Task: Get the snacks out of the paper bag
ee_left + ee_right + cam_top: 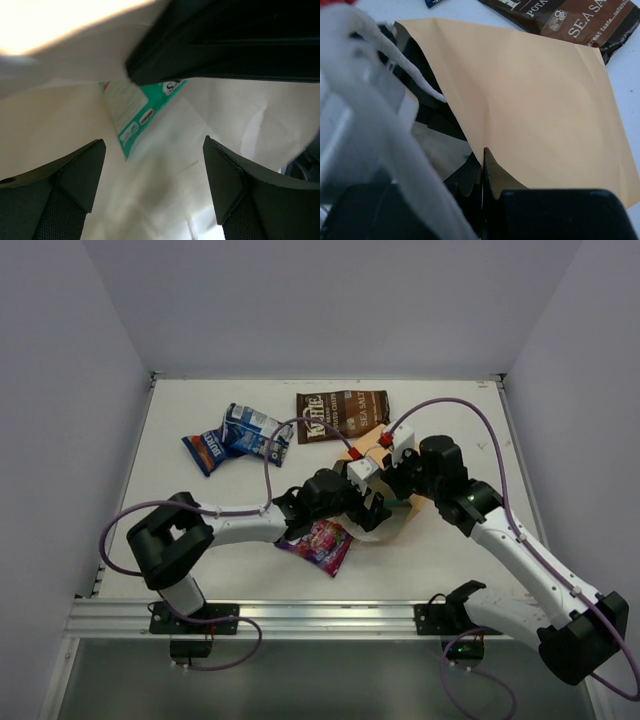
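Observation:
The tan paper bag [540, 100] lies on its side mid-table, mostly under both arms in the top view. My right gripper [484, 150] is shut on its upper mouth edge and holds it up. My left gripper [154, 142] is open inside the bag's white interior [240, 115], nothing between its fingers. A teal packet [132, 107] lies deeper in the bag, ahead of the fingertips and apart from them. Outside the bag are the dark brown chip bag [342, 415], two blue packets [250, 430] [205, 450], and a purple packet [320, 545].
A white string handle [420, 80] hangs by the bag's mouth. Purple cables loop over both arms. Grey walls close the table on the left, back and right. The aluminium rail [300, 615] runs along the near edge.

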### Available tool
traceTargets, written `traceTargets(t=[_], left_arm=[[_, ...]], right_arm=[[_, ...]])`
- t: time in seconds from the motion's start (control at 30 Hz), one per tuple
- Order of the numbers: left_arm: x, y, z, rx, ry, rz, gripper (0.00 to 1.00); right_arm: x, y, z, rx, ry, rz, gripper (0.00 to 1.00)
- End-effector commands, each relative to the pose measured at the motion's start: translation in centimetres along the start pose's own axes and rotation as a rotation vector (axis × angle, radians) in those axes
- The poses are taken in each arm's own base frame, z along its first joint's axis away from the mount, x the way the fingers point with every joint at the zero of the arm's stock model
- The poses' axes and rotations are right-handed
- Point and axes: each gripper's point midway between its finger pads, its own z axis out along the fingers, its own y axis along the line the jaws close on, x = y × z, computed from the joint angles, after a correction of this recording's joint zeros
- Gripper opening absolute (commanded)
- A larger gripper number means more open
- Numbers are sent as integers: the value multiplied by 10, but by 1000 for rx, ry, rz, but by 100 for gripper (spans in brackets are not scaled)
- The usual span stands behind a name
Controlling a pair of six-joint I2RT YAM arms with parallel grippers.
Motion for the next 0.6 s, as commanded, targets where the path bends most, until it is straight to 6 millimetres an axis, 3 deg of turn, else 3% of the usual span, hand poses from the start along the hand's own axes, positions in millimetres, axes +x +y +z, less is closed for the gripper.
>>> traceTargets(t=[0.0, 0.23, 0.33, 0.57], left_arm=[[-38, -12, 13, 26, -165, 137, 86], [-20, 1, 29, -5, -192, 185, 86], [-10, 10, 33, -39, -185, 189, 80], [5, 17, 26, -58, -210, 180, 72]], right_arm=[[-30, 17, -6, -95, -61, 58, 0], [-36, 29, -9, -153, -40, 139, 0], [-39, 29, -12, -153, -47, 151, 0], [-42, 33, -14, -166, -50, 203, 0]])
